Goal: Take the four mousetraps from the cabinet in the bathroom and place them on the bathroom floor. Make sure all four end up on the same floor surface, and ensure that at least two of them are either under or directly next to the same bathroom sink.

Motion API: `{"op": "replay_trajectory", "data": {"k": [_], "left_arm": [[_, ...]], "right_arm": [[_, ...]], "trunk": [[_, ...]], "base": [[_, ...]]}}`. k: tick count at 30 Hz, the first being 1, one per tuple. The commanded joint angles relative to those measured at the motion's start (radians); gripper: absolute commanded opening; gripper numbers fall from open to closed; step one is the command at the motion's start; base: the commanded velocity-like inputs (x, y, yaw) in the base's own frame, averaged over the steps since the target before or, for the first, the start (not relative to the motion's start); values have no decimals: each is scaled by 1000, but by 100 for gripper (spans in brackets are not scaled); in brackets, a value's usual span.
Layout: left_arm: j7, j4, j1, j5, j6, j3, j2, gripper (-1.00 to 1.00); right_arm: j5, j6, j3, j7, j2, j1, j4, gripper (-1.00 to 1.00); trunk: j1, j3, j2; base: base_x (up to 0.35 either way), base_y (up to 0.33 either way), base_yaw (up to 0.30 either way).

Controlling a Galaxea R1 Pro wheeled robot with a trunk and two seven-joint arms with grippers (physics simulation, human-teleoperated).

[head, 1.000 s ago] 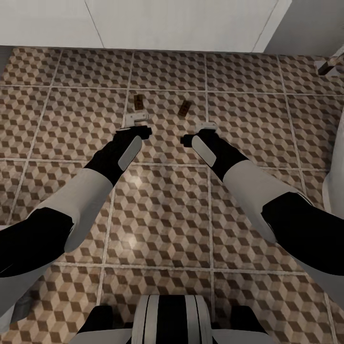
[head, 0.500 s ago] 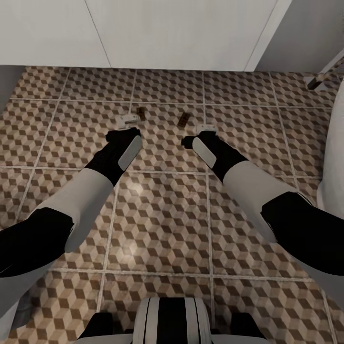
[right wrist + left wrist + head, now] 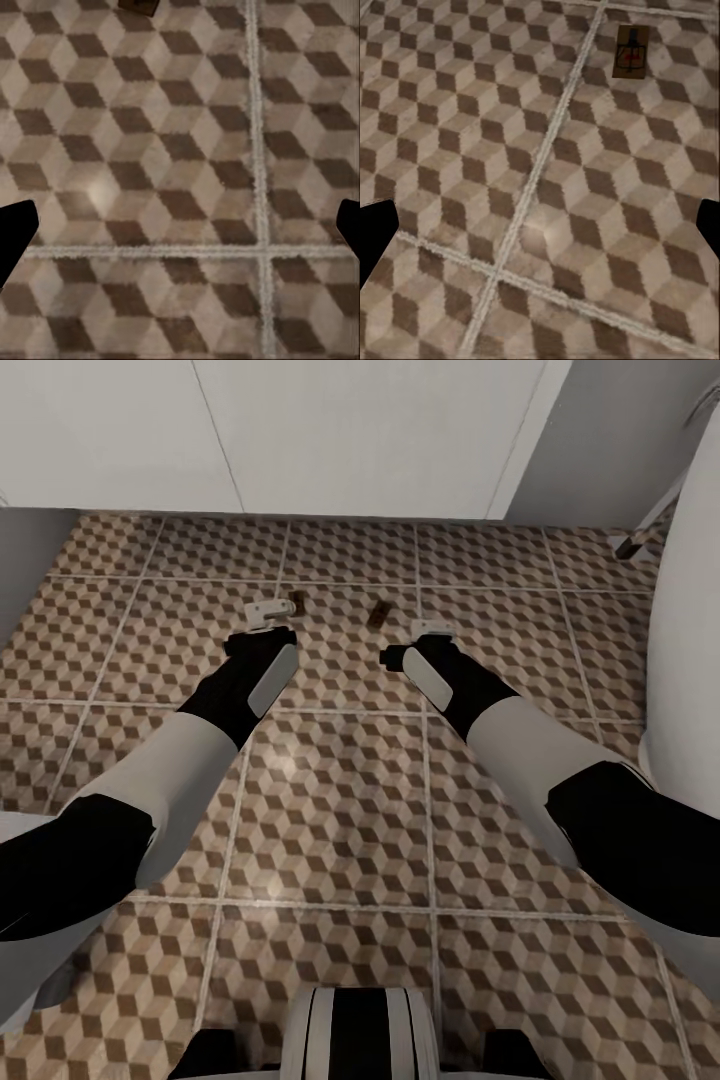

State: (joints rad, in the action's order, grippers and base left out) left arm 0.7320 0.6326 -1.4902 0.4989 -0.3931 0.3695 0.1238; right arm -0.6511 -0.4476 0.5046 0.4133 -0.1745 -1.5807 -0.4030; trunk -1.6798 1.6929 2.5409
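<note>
two mousetraps (image 3: pixel 378 614) on bathroom floor (image 3: pixel 340 800)

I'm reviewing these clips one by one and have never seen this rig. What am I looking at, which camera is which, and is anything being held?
It is a simulated two-armed robot. The head camera looks down over both arms: left gripper, right gripper. Each wrist camera looks along its own gripper at the cube-patterned bathroom floor. Two mousetraps lie on the tiles, one by the left gripper, also seen from the left wrist, the other between the grippers. Both grippers are open and hold nothing.
</note>
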Motion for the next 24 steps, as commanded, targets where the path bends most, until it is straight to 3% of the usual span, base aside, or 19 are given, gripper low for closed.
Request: {"op": "replay_trajectory", "data": {"k": [1,24], "left_arm": [[3,1,-1,7,-4,5,-1,100],[-31,-21,0,15,-9,4,-3,100]], "right_arm": [[-5,-3,5,7,0,-1,0,100],[-5,-3,5,7,0,-1,20,100]], "trunk": [[1,-3,0],[11,-92,-5]], "base": [[-318,-7,0],[-331,-1,0]]}}
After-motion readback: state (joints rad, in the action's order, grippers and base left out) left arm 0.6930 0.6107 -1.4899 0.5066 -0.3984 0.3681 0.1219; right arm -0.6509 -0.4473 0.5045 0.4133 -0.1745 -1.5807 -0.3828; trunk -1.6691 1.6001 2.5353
